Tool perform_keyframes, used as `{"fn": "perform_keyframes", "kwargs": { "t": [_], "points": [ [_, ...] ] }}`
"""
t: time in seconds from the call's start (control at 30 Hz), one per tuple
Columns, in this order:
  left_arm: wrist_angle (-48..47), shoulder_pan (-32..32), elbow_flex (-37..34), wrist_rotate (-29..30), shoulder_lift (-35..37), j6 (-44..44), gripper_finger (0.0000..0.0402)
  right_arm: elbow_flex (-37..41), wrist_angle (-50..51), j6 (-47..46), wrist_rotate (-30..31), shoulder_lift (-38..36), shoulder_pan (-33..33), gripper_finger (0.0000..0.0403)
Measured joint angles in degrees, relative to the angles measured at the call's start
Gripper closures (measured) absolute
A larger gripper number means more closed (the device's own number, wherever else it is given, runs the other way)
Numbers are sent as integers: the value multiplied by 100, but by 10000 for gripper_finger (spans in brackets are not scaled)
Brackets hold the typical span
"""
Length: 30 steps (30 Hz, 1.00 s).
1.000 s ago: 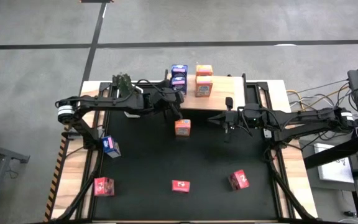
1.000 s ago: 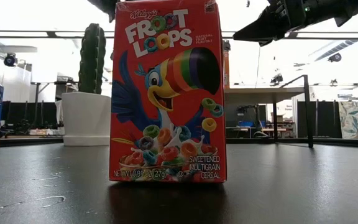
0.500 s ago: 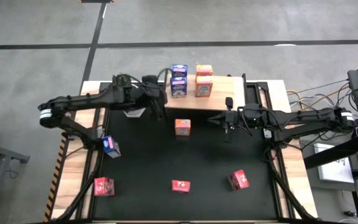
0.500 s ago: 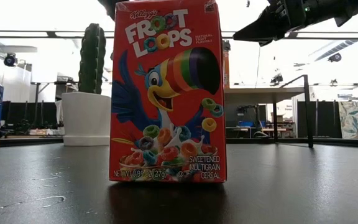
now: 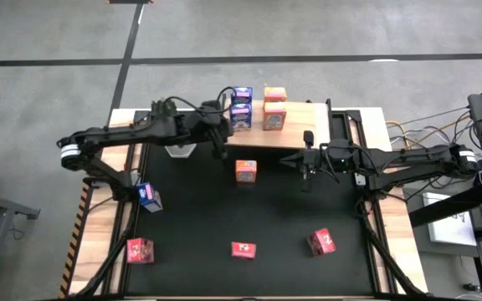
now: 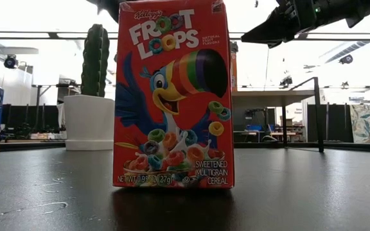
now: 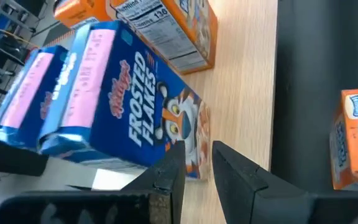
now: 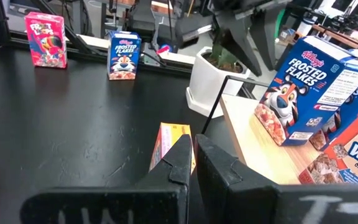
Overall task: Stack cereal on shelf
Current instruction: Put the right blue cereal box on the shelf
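Note:
On the wooden shelf (image 5: 299,134) at the table's far side stand two blue cereal boxes (image 5: 241,107) and two orange ones (image 5: 274,107). My left gripper (image 5: 222,140) hovers open just left of the blue boxes (image 7: 135,118), with nothing between its fingers. One orange box (image 5: 246,171) stands on the black mat in front of the shelf. My right gripper (image 5: 289,160) waits shut to the right of that box (image 8: 171,146). A blue box (image 5: 149,196) and three red boxes (image 5: 243,249) stand nearer the front; one red box (image 6: 172,96) fills the low view.
A white pot with a cactus (image 5: 178,149) stands under my left arm, left of the shelf; it also shows in the low view (image 6: 88,122). The black mat (image 5: 199,217) lies bare between the scattered boxes. Cables hang at the table's right side (image 5: 408,130).
My left gripper has drawn back from the blue boxes on the shelf toward the table's left edge, rising a little. The boxes stand as before.

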State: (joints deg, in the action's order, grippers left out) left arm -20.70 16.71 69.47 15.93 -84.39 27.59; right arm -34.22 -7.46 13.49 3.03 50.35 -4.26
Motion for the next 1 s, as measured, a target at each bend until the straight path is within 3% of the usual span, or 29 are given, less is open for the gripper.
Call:
{"fn": "perform_keyframes", "kwargs": {
  "t": [0.23, 1.0],
  "points": [
    [102, 33, 0, 361, -75, -16, 339, 13, -4, 2, 0, 0, -1, 390],
    [334, 97, 0, 362, -75, -111, 339, 15, -9, 3, 0, 0, -1, 390]
  ]
}}
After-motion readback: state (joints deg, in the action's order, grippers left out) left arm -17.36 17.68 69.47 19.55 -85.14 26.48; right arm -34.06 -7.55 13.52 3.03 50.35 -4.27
